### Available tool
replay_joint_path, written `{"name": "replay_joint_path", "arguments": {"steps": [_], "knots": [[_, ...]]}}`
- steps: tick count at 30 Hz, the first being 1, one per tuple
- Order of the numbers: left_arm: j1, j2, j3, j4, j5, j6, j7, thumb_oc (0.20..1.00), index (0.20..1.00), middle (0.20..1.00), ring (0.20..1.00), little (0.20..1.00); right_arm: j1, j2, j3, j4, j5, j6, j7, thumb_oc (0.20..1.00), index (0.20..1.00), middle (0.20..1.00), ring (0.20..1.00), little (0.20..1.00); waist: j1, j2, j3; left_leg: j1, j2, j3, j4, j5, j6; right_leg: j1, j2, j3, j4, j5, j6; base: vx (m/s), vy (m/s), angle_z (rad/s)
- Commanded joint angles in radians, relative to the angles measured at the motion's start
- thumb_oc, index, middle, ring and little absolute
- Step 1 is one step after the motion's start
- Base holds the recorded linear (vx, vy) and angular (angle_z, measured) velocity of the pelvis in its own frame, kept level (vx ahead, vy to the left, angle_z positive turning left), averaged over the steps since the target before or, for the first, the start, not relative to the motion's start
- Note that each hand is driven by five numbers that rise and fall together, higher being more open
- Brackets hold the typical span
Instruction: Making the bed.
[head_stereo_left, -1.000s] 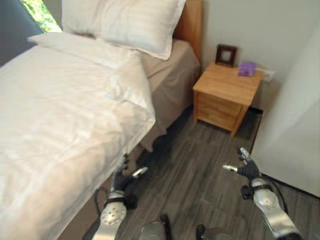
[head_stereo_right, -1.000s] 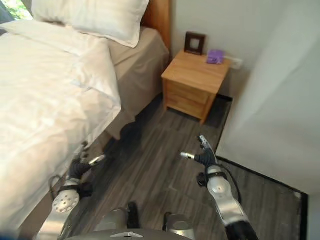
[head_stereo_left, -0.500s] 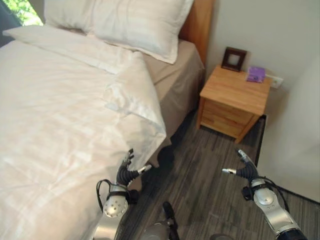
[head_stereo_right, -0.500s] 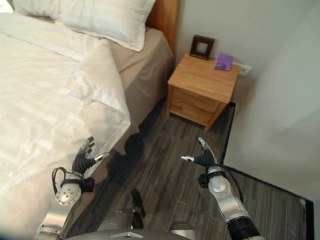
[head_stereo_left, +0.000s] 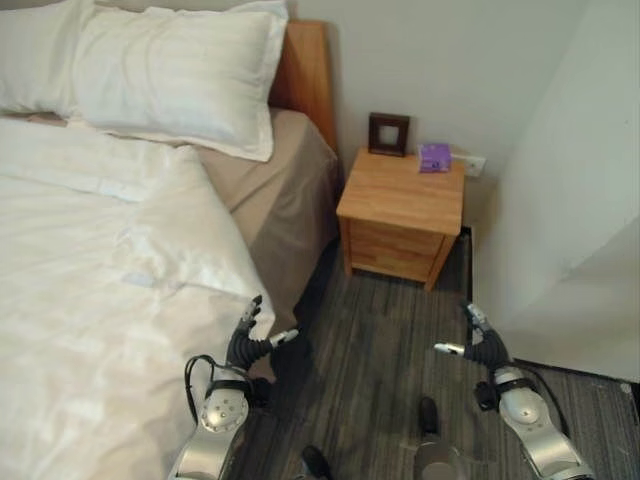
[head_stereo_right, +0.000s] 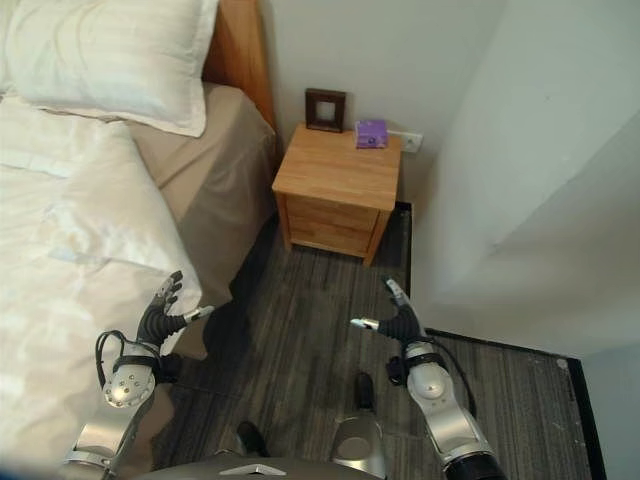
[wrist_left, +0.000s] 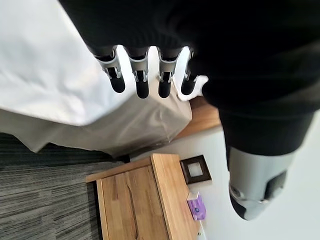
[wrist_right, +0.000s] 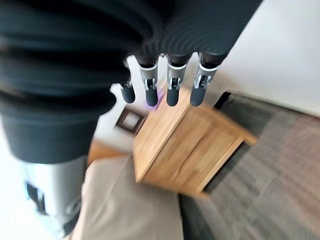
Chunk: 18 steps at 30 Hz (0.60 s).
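A bed with a white duvet (head_stereo_left: 90, 300) fills the left of the head views. The duvet's near corner hangs over the tan sheet (head_stereo_left: 270, 195) on the bed's side. Two white pillows (head_stereo_left: 170, 75) lie against the wooden headboard (head_stereo_left: 305, 70). My left hand (head_stereo_left: 245, 345) is open, fingers straight, just beside the duvet's hanging corner and holding nothing. My right hand (head_stereo_left: 478, 345) is open over the dark floor, well apart from the bed. The left wrist view looks past straight fingers (wrist_left: 142, 82) at the duvet edge (wrist_left: 45, 75).
A wooden nightstand (head_stereo_left: 400, 215) stands beside the bed against the wall, with a small dark picture frame (head_stereo_left: 388, 133) and a purple object (head_stereo_left: 434, 157) on top. A white wall or panel (head_stereo_left: 570, 180) closes in the right side. Dark wood floor (head_stereo_left: 380, 340) lies between.
The camera has swung right and forward, so the bed slid left and the nightstand came to the centre. Both hands stay open; the left hand now sits by the duvet's corner.
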Motion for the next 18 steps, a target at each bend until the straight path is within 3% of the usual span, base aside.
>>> {"name": "replay_joint_path", "arguments": {"steps": [1,3,4,5,6,8,9,10,12,15,17,18], "knots": [[-0.037,0.011,0.026,-0.062,-0.044,-0.078,0.017,1.0,1.0,1.0,1.0,1.0,-0.054,-0.005,-0.03,-0.076,0.057,-0.046,0.0,1.0,1.0,1.0,1.0,1.0,-0.02,-0.015,0.016,0.112,0.204,-0.027,0.011,-0.014,-0.114,-0.085,0.002,0.057,0.041,-0.163,-0.003,0.14,-0.355,-0.31],[-0.015,-0.012,0.021,-0.081,-0.076,-0.086,0.007,1.0,1.0,1.0,1.0,1.0,-0.057,-0.021,-0.023,-0.088,0.06,-0.055,0.005,1.0,1.0,1.0,1.0,1.0,-0.009,0.002,0.02,0.115,0.244,-0.071,0.053,0.084,-0.106,-0.04,0.053,0.063,0.039,-0.187,-0.038,0.18,-0.374,-0.31],[-0.006,-0.019,0.014,-0.089,-0.085,-0.088,0.001,1.0,1.0,1.0,1.0,1.0,-0.059,-0.027,-0.021,-0.089,0.064,-0.056,0.004,1.0,1.0,1.0,1.0,1.0,-0.002,0.001,0.019,0.1,0.248,-0.092,0.093,0.095,-0.094,-0.019,0.067,0.063,0.034,-0.192,-0.055,0.21,-0.367,-0.24],[-0.005,-0.026,0.006,-0.094,-0.094,-0.09,0.003,1.0,1.0,1.0,1.0,1.0,-0.066,-0.035,-0.015,-0.088,0.065,-0.054,0.006,1.0,1.0,1.0,1.0,1.0,0.013,0.0,0.024,0.077,0.225,-0.147,0.154,0.084,-0.073,-0.002,0.074,0.062,0.031,-0.2,-0.069,0.23,-0.367,-0.23],[-0.001,-0.03,-0.004,-0.098,-0.103,-0.093,0.003,1.0,1.0,1.0,1.0,1.0,-0.079,-0.045,-0.006,-0.085,0.063,-0.05,0.005,1.0,1.0,1.0,1.0,1.0,0.032,-0.01,0.033,0.036,0.168,-0.228,0.222,0.043,-0.046,0.019,0.076,0.071,0.027,-0.208,-0.081,0.3,-0.359,-0.16],[0.013,-0.044,-0.013,-0.104,-0.109,-0.097,-0.002,1.0,1.0,1.0,1.0,1.0,-0.095,-0.054,0.01,-0.086,0.054,-0.046,0.011,1.0,1.0,1.0,1.0,1.0,0.072,-0.035,0.046,-0.032,0.039,-0.318,0.301,-0.089,0.001,0.064,0.076,0.096,0.016,-0.228,-0.1,0.29,-0.326,-0.29],[0.017,-0.045,-0.016,-0.107,-0.112,-0.097,-0.004,1.0,1.0,1.0,1.0,1.0,-0.098,-0.057,0.01,-0.086,0.051,-0.043,0.013,1.0,1.0,1.0,1.0,1.0,0.084,-0.039,0.054,-0.058,0.004,-0.311,0.327,-0.124,0.011,0.086,0.08,0.1,0.016,-0.238,-0.104,0.16,-0.197,-0.54],[0.017,-0.044,-0.016,-0.107,-0.112,-0.097,-0.004,1.0,1.0,1.0,1.0,1.0,-0.099,-0.056,0.01,-0.086,0.051,-0.043,0.013,1.0,1.0,1.0,1.0,1.0,0.085,-0.041,0.053,-0.063,0.002,-0.31,0.327,-0.12,0.012,0.082,0.078,0.101,0.015,-0.234,-0.104,0.15,-0.138,-0.36],[0.024,-0.045,-0.015,-0.108,-0.114,-0.093,-0.019,1.0,1.0,1.0,1.0,1.0,-0.094,-0.061,0.006,-0.089,0.045,-0.043,0.018,1.0,1.0,1.0,1.0,1.0,0.103,-0.028,0.058,-0.114,-0.061,-0.218,0.295,-0.146,0.038,0.109,0.085,0.097,0.014,-0.254,-0.11,0.25,-0.108,-0.11],[0.037,-0.049,-0.014,-0.098,-0.095,-0.084,-0.035,1.0,1.0,1.0,1.0,1.0,-0.098,-0.059,0.013,-0.077,0.034,-0.04,0.02,1.0,1.0,1.0,1.0,1.0,0.123,-0.001,0.054,-0.173,-0.124,-0.131,0.212,-0.098,0.059,0.156,0.124,0.089,0.014,-0.286,-0.11,0.29,-0.046,0.13],[0.045,-0.052,-0.01,-0.103,-0.094,-0.083,-0.037,1.0,1.0,1.0,1.0,1.0,-0.098,-0.055,0.011,-0.073,0.028,-0.043,0.013,1.0,1.0,1.0,1.0,1.0,0.131,0.015,0.06,-0.212,-0.102,-0.025,0.163,-0.046,0.043,0.197,0.146,0.076,0.014,-0.315,-0.111,0.3,0.006,0.09],[0.05,-0.054,-0.009,-0.109,-0.092,-0.081,-0.04,1.0,1.0,1.0,1.0,1.0,-0.097,-0.053,0.007,-0.074,0.023,-0.045,0.009,1.0,1.0,1.0,1.0,1.0,0.129,0.015,0.06,-0.203,-0.091,0.015,0.138,-0.057,0.029,0.224,0.137,0.067,0.014,-0.342,-0.105,0.28,0.033,0.03]]}}
